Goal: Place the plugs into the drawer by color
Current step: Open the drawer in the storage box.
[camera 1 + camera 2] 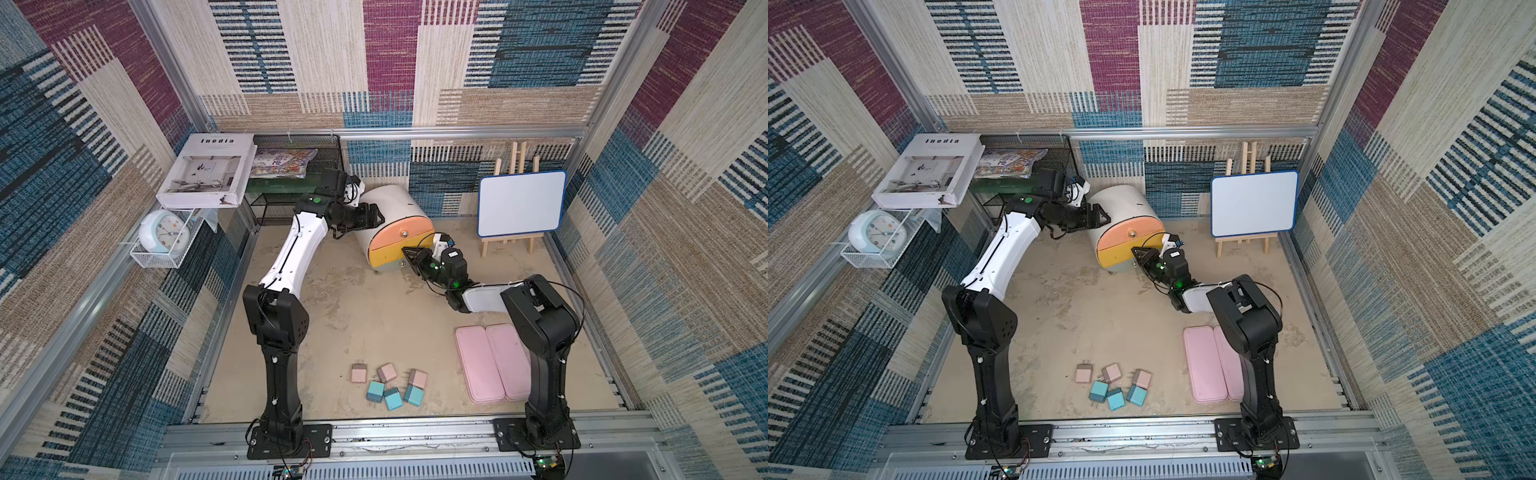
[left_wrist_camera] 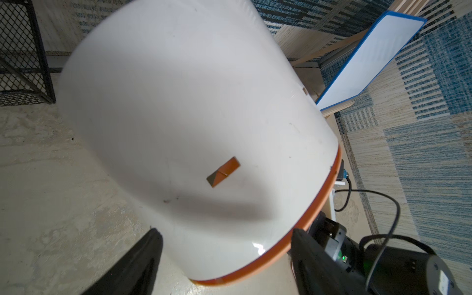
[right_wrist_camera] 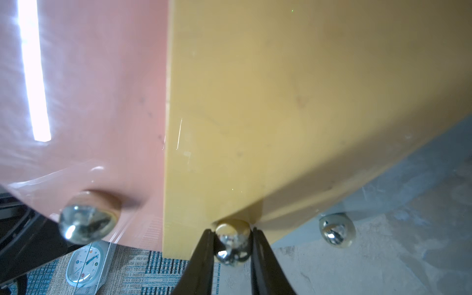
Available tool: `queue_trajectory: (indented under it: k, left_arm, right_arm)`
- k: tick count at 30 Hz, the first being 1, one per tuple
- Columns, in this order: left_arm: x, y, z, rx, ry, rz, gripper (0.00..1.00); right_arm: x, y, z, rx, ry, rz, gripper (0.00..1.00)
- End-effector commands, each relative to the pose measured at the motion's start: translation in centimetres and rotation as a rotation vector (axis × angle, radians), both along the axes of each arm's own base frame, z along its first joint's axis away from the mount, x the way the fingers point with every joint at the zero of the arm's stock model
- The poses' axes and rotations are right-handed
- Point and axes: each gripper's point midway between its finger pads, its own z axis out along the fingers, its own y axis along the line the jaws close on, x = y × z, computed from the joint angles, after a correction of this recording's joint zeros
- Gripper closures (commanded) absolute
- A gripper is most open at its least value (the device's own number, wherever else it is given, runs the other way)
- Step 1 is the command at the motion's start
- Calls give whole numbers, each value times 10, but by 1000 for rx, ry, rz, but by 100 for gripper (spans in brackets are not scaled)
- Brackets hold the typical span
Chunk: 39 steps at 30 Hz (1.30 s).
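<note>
At drawer, right gripper pinched shut on yellow front's knob; left gripper spread wide astride white shell, contact unclear. Pink, blue plugs lie well clear of drawer. Best: pull straight out, slowly, left bracing shell against sliding.

Top views overhead; wrist views hug drawer
</note>
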Motion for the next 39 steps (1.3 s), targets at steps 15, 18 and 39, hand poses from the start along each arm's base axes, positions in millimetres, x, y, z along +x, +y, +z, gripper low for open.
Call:
queue_trajectory:
  k: [15,18,39]
  left_arm:
    - [5,0,-8,6,15,5,17]
    - [6,-1,-8,3,14,6,17]
    - [4,-5,-11,1,23,-3,17]
  right_arm:
    - [-64,-19,-6,-106,-26,52,87]
    - [-74,-24,-10,-121,-19,52,86]
    - [-89,-18,-18,-243,-64,154,59]
